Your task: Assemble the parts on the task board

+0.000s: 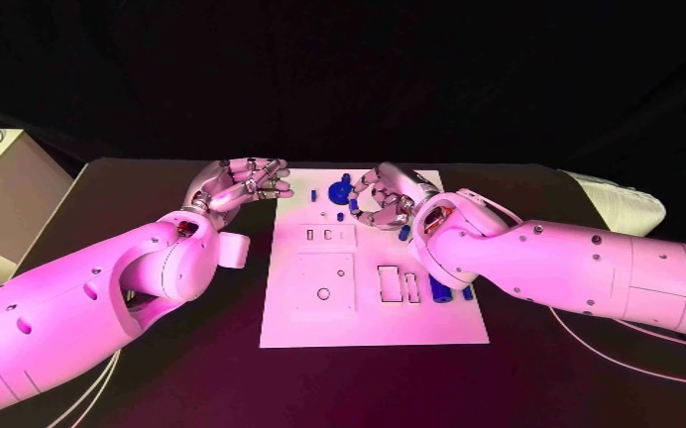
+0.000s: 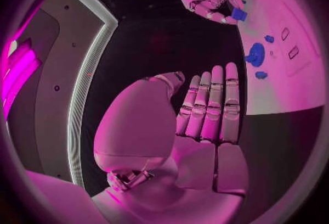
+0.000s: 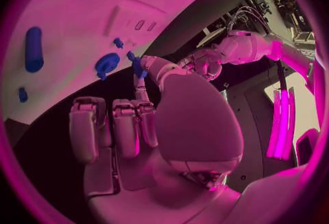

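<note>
Your right hand (image 1: 386,196) pinches a small blue part (image 2: 238,14) over the far end of the white board (image 1: 358,319), left hand (image 1: 240,185) empty with fingers apart beside it; the shallow fingertip hold could let the part twist or drop.

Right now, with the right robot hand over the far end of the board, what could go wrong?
1. The right robot hand seems to pinch a small blue part at its fingertips alone; it may slip and drop onto the task board.
2. The round blue part lies close beside that hand; a sideways move might knock it.
</note>
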You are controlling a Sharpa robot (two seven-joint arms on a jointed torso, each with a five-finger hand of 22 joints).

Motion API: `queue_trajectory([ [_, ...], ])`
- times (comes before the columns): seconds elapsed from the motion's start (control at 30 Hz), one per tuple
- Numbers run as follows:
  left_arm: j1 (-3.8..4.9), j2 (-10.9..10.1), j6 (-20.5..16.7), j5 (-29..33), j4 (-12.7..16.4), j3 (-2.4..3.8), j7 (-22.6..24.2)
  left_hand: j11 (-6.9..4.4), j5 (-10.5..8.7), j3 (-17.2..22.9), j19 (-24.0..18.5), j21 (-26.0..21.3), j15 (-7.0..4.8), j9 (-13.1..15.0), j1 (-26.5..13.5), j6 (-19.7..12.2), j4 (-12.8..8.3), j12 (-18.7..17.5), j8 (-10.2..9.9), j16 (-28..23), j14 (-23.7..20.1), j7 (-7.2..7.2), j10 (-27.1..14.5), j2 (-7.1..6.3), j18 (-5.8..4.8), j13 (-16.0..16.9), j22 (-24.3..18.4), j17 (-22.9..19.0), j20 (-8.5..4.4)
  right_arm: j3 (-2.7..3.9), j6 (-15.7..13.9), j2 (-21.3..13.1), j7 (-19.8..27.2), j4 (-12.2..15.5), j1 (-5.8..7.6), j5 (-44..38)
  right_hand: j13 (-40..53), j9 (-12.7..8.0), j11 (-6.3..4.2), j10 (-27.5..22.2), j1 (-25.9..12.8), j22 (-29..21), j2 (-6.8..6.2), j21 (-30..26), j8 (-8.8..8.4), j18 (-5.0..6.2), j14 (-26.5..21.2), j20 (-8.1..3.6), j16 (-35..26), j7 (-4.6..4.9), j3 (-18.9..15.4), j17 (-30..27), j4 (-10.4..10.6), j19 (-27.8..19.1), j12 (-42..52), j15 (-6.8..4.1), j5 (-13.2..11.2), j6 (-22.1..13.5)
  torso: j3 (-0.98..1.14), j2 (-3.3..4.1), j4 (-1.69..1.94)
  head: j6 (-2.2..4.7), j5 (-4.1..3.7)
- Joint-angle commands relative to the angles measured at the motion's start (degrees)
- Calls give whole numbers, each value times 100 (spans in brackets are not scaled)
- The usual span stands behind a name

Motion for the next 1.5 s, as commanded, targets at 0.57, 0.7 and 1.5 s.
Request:
queue_trajectory([
  [0.57, 2, 37, 120, 11, -31, 4, -51, 25, 4, 36, -49, 43, 8, 9, -29, -30, 1, -18, 41, 28, -43, 29, -25, -61, 13, 8, 10, 11, 3, -27, -28, 508, -932, -201, -342, -901, 1509, 98, -18, 586, -100, 904, -26, -34, 62, -95, 600, -49, 16, -6, 27, 1481, 2, 351, 19, -23, 38, -5, 7, 27, 7, -93, -18],
  [0.7, 2, 30, 125, 9, -34, 4, -59, 25, 4, 36, -49, 43, 8, 9, -29, -30, 1, -18, 41, 28, -43, 29, -25, -61, 13, 8, 10, 11, 3, -28, -19, 555, -947, -215, -363, -917, 1509, 101, -19, 586, -115, 905, -27, -34, 69, -95, 601, -49, 16, -8, 28, 1482, 5, 351, 19, -23, 40, -3, 13, 28, -4, -109, -1],
  [1.5, 1, 35, 146, -8, -58, 3, -80, 25, 3, 39, -56, 49, 9, 10, -44, -34, 10, -17, 45, 42, -55, 27, -27, -69, 13, 9, 13, 18, 6, -28, -70, 689, -1033, -341, -445, -945, 1509, 127, -30, 586, -371, 900, -110, -45, 131, -94, 599, -55, 14, -22, -3, 1475, 72, 355, 19, -32, -125, -58, 8, 21, -14, -144, -9],
])
